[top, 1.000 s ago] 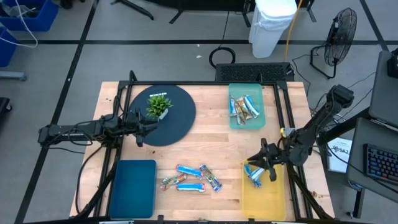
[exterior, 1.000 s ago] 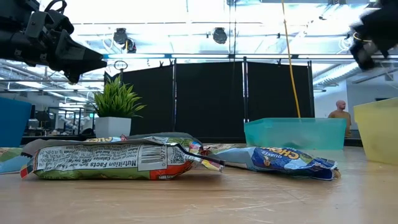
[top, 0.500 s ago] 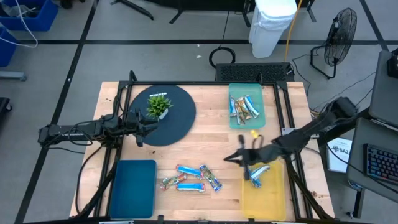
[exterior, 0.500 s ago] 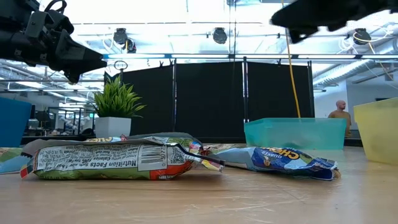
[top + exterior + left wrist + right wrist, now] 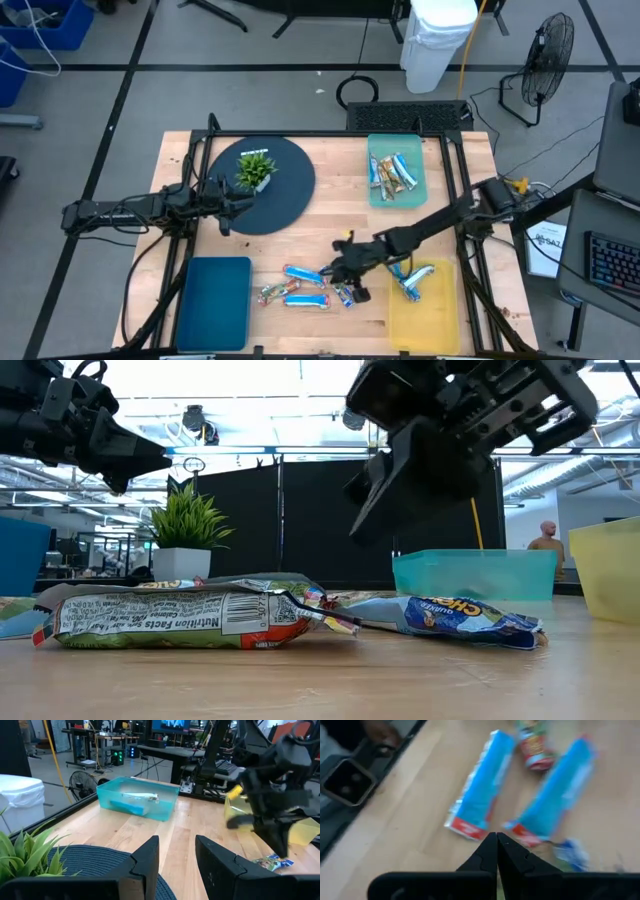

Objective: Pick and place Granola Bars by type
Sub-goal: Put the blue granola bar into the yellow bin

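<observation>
my right gripper [image 5: 348, 283] hangs pinched shut and empty over the loose granola bars [image 5: 305, 286] mid-table. the nearest blue bar [image 5: 480, 785] lies just ahead of my tips, its long axis running away from them. my left gripper [image 5: 243, 200], half open and empty, waits farther off.

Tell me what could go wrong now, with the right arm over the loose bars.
The right gripper hangs shut above the loose bars, so it might push them rather than pick one. These bars lie touching and overlapping, so it may lift two types together. The left gripper waits over the dark mat, well clear.
</observation>
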Available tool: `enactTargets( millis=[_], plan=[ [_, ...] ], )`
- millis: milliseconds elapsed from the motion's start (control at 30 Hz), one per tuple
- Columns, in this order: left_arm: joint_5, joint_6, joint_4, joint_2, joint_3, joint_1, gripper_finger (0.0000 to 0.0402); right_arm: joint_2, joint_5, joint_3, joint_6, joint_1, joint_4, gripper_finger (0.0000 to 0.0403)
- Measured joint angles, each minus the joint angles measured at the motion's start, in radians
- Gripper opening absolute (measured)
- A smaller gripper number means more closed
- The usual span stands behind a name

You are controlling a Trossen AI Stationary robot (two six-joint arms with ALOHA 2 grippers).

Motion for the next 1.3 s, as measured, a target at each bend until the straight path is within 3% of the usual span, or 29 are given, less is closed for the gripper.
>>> enactTargets(
  millis=[67, 200, 567, 900, 1067, 1200, 1300],
  plan=[
    [0.000, 0.000, 0.000, 0.000, 0.000, 0.000, 0.0132, 0.037, -0.047, 0.032, 0.001, 0.000, -0.025, 0.0000],
    [0.000, 0.000, 0.000, 0.000, 0.000, 0.000, 0.0132, 0.063, -0.042, 0.070, 0.015, -0.001, -0.159, 0.0000],
    [0.000, 0.000, 0.000, 0.000, 0.000, 0.000, 0.0132, 0.052, 0.216, 0.076, 0.113, -0.032, -0.376, 0.0000],
    [0.000, 0.000, 0.005, 0.000, 0.000, 0.000, 0.0131, 0.006, 0.577, 0.067, 0.197, -0.039, -0.561, 0.0000],
    [0.000, 0.000, 0.001, 0.000, 0.000, 0.000, 0.0132, -0.024, 0.785, 0.069, 0.204, -0.038, -0.562, 0.0000],
    [0.000, 0.000, 0.000, 0.000, 0.000, 0.000, 0.0131, -0.039, 0.787, 0.069, 0.167, -0.038, -0.539, 0.0000],
    [0.000, 0.000, 0.000, 0.000, 0.000, 0.000, 0.0132, -0.047, 0.713, 0.069, 0.109, -0.040, -0.529, 0.0015]
  ],
)
